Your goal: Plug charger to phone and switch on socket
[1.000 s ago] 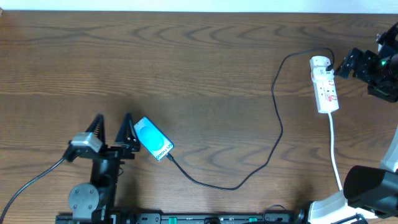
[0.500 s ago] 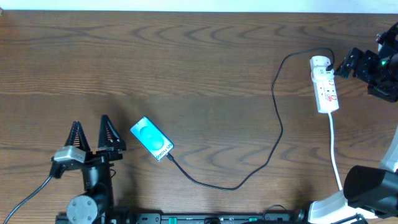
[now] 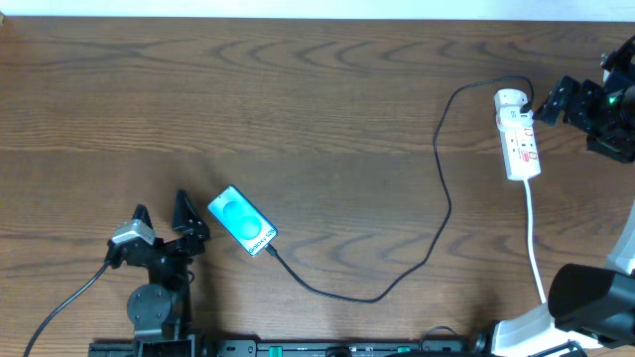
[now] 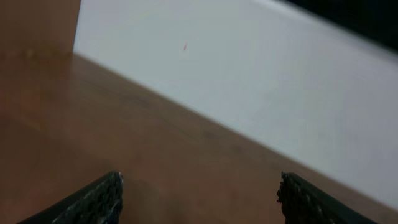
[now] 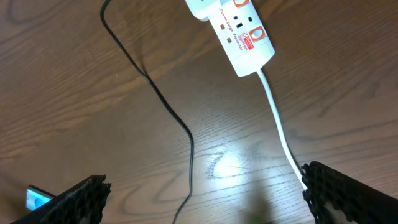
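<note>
While my left gripper (image 3: 162,210) hangs with its fingers spread and nothing between them, the phone (image 3: 241,220) lies just to its right, with the charger (image 3: 436,144) tip touching the phone's near corner. My right gripper (image 5: 202,177) gapes wide and empty too, and the socket (image 3: 518,134) lies just ahead of it.

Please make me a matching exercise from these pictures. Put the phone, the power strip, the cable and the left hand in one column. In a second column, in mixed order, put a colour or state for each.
Column one:
1. phone
2. power strip
3. cable
4. left hand

Column two:
A. white with red marks
B. open and empty
C. black, thin and curving over the wood
D. bright blue screen

Pairs: 1-D, 2-A, 3-C, 4-B
</note>
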Robot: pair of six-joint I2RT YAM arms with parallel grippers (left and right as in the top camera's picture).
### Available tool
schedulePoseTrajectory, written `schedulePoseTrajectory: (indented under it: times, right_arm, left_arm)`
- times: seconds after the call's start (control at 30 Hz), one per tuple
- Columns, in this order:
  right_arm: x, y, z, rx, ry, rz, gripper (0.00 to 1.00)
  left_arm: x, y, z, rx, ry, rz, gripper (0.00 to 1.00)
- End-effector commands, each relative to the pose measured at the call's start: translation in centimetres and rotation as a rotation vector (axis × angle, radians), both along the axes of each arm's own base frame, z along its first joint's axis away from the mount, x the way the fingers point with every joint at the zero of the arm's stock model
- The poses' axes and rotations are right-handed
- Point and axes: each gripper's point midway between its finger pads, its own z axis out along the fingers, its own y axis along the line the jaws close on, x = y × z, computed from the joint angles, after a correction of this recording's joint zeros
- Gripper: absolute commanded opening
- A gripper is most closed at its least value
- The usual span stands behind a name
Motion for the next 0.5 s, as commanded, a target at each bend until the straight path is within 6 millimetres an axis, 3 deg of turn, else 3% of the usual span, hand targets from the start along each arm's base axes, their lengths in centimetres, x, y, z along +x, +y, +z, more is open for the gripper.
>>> schedulePoseTrajectory:
  times: [0.0, 0.07, 0.47]
  right_arm:
    - [0.1, 0.8, 0.6, -0.003, -0.018, 0.011, 0.99]
    - [0.1, 0.8, 0.6, -0.003, -0.018, 0.011, 0.99]
    - [0.1, 0.8, 0.6, -0.003, -0.018, 0.01, 0.99]
  left_arm:
    - [-0.2, 0.3, -2.2, -0.03, 0.083, 0.015, 0.81]
    - [-0.3, 0.1, -4.1, -0.036, 0.158, 0.004, 0.81]
    - [-0.2, -1.0, -4.1, -0.033, 0.162, -0.058, 0.81]
